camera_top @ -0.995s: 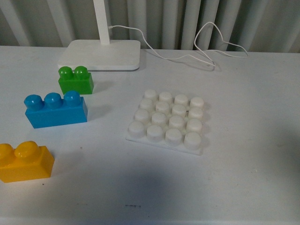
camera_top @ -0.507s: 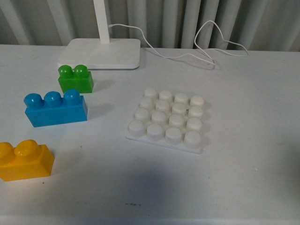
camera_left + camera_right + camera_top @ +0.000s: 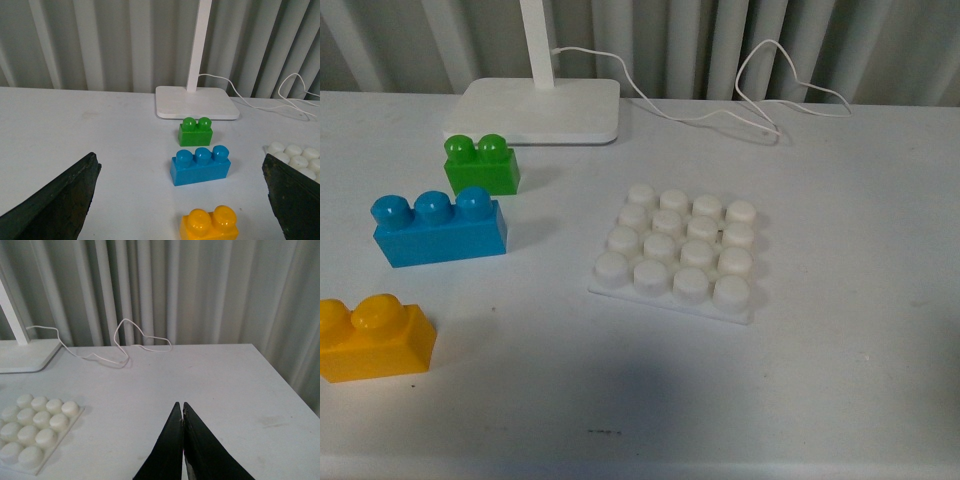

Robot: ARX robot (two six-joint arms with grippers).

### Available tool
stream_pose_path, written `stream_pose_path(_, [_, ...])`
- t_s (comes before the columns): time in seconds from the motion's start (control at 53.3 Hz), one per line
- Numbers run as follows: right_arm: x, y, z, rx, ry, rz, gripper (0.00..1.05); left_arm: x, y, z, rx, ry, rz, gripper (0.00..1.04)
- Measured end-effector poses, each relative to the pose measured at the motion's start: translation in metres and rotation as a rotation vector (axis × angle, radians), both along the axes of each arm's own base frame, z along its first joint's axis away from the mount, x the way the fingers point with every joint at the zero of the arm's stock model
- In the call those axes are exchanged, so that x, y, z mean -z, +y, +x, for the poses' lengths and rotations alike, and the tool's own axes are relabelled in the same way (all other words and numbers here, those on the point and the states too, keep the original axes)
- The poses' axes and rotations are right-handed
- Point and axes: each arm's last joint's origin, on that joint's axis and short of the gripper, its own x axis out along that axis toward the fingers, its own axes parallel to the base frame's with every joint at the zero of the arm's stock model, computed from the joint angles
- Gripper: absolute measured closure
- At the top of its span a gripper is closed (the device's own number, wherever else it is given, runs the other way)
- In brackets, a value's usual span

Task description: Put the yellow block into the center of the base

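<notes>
One orange-yellow two-stud plastic brick (image 3: 372,338) sat lower left, clipped by the frame edge.
Bare tabletop (image 3: 520,335) separated it from the square white studded plate (image 3: 675,255); left gripper (image 3: 180,165) spread, right gripper (image 3: 181,407) pressed together.

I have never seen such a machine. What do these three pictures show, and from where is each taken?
This is a robot with two arms. One picture looks forward from its body; the other two come from cameras on the wrists. On the white table lie the yellow block, a blue brick, a green brick, the studded white base and a lamp foot. The dark wedges are gripper fingers: the left gripper is open, the right gripper is shut. Neither holds anything.
</notes>
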Motion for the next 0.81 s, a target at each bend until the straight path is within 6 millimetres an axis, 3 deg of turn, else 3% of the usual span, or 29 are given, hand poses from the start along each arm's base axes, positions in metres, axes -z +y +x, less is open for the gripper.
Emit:
stream_pose_path(0.206, [0.003, 0.000, -0.012, 0.000, 0.008, -0.001, 1.04, 0.000, 0.000, 0.000, 0.000, 0.000, 0.000, 0.06])
stream_pose_path(0.469, [0.003, 0.000, -0.013, 0.000, 0.004, -0.001, 1.04, 0.000, 0.000, 0.000, 0.000, 0.000, 0.000, 0.06])
stream_pose_path(0.807, [0.003, 0.000, -0.013, 0.000, 0.004, -0.002, 0.44, 0.000, 0.000, 0.000, 0.000, 0.000, 0.000, 0.06])
